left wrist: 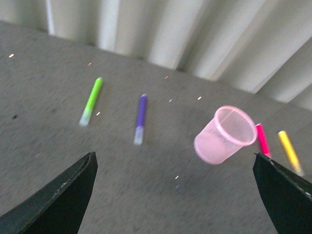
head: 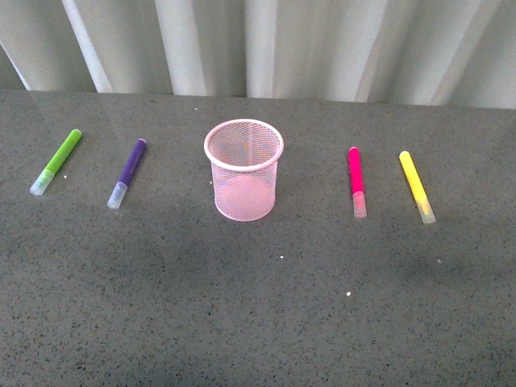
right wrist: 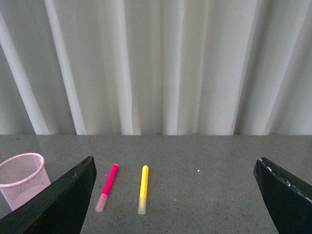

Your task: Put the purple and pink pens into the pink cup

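Note:
The pink cup (head: 244,169) stands upright at the middle of the grey table, empty as far as I see. The purple pen (head: 128,172) lies to its left and the pink pen (head: 355,181) to its right, both flat with their pale caps toward me. Neither arm shows in the front view. My left gripper (left wrist: 175,195) is open and empty, above the table short of the purple pen (left wrist: 140,118) and the cup (left wrist: 225,134). My right gripper (right wrist: 175,195) is open and empty, short of the pink pen (right wrist: 107,186), with the cup (right wrist: 22,179) at the view's edge.
A lime-green marker (head: 56,161) lies left of the purple pen. A yellow marker (head: 416,185) lies right of the pink pen. A pale pleated curtain (head: 258,44) hangs along the table's far edge. The left wrist view is motion-blurred.

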{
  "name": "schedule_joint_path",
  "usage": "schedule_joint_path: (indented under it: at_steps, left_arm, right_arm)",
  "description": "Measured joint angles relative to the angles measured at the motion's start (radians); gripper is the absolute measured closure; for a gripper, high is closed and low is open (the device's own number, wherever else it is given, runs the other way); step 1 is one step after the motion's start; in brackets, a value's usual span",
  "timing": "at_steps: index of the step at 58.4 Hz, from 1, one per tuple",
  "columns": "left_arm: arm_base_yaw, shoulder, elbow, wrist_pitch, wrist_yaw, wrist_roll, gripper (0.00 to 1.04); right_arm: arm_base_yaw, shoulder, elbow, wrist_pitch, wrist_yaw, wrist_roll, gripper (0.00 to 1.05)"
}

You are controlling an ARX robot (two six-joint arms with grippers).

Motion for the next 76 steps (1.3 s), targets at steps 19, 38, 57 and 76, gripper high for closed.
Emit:
schedule_joint_path:
  at_steps: [19,38,57,76]
  left_arm:
    - [0.0,0.703,0.373,0.21,0.157,0.175,0.07]
    - [-0.078,1.229,0.789,0.001,0.168,0.342,0.07]
    - [-0.072,1.462,1.004,-0.118,0.12,0.435,0.07]
    - [-0.043,1.625,1.183,-0.185,0.051,0.465,0.07]
  right_arm:
    - [0.0,0.0,0.0,0.0,0.0,0.0,0.07]
    - [0.0,0.0,0.0,0.0,0.0,0.0,0.07]
    - [0.0,0.0,0.0,0.0,0.0,0.0,0.07]
    - [0.0,0.0,0.0,0.0,0.0,0.0,0.07]
